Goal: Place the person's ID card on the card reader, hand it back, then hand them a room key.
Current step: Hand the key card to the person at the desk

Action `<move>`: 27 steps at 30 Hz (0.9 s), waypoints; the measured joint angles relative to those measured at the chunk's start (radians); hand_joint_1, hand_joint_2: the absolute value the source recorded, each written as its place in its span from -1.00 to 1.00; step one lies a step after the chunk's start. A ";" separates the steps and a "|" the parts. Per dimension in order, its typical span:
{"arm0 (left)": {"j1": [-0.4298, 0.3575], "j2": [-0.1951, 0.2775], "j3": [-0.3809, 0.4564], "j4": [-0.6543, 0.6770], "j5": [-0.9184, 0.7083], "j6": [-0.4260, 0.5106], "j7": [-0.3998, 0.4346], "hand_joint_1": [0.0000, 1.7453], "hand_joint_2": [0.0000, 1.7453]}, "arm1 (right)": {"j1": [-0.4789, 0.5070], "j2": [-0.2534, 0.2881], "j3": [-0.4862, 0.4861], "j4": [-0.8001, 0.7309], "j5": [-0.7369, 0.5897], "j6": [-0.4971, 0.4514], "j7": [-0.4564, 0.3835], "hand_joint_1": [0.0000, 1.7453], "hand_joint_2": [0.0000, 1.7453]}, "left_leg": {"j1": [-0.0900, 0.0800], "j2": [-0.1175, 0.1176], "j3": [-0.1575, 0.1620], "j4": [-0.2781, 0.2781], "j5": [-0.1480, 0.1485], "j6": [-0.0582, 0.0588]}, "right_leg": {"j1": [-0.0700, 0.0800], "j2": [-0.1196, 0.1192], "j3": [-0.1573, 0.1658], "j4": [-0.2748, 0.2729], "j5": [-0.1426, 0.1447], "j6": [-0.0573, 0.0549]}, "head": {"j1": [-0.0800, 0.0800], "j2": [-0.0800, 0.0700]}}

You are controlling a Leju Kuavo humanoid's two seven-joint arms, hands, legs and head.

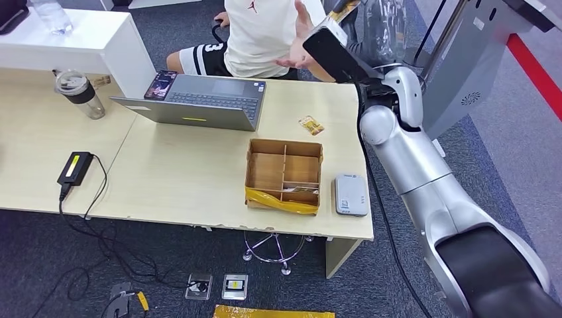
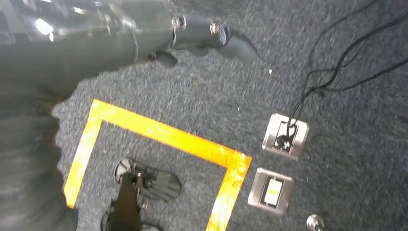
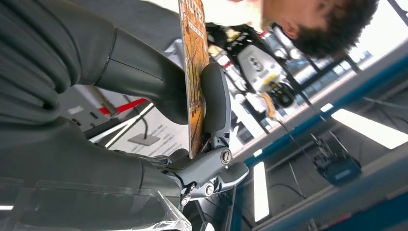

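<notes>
My right arm is raised over the table's far right corner, and my right hand is up beside the open palm of the person's hand. In the right wrist view my right hand pinches an orange printed card edge-on between the thumb and a dark finger. The grey-white card reader lies flat near the table's front right corner. A small yellow card lies on the table behind the box. My left hand hangs over the carpet, holding nothing.
A compartmented cardboard box sits left of the reader. An open laptop stands mid-table in front of the seated person. A lidded cup and a black power adapter are at the left. A grey machine stands right.
</notes>
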 joint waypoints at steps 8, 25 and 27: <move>-0.028 -0.005 -0.018 0.000 -0.008 0.005 0.021 -1.00 1.00 | -0.072 0.000 0.072 0.169 0.153 0.068 0.125 1.00 1.00 | 0.000 0.000 0.000 0.000 0.000 0.000 | 0.000 0.001 -0.001 0.000 0.000 0.000 | 0.000 0.000; -0.026 -0.008 -0.026 0.001 0.015 0.020 0.021 -1.00 1.00 | -0.070 -0.002 0.142 0.305 0.166 0.048 0.132 -1.00 1.00 | 0.000 0.001 0.000 0.000 0.000 0.000 | 0.000 0.002 -0.001 0.000 0.000 0.000 | 0.000 0.000; -0.024 -0.008 -0.026 0.001 0.022 0.026 0.017 -1.00 1.00 | -0.066 -0.001 0.139 0.308 0.123 0.032 0.113 -1.00 1.00 | 0.000 0.001 0.000 0.000 0.000 0.000 | 0.000 0.002 -0.001 0.000 0.000 0.000 | 0.000 0.000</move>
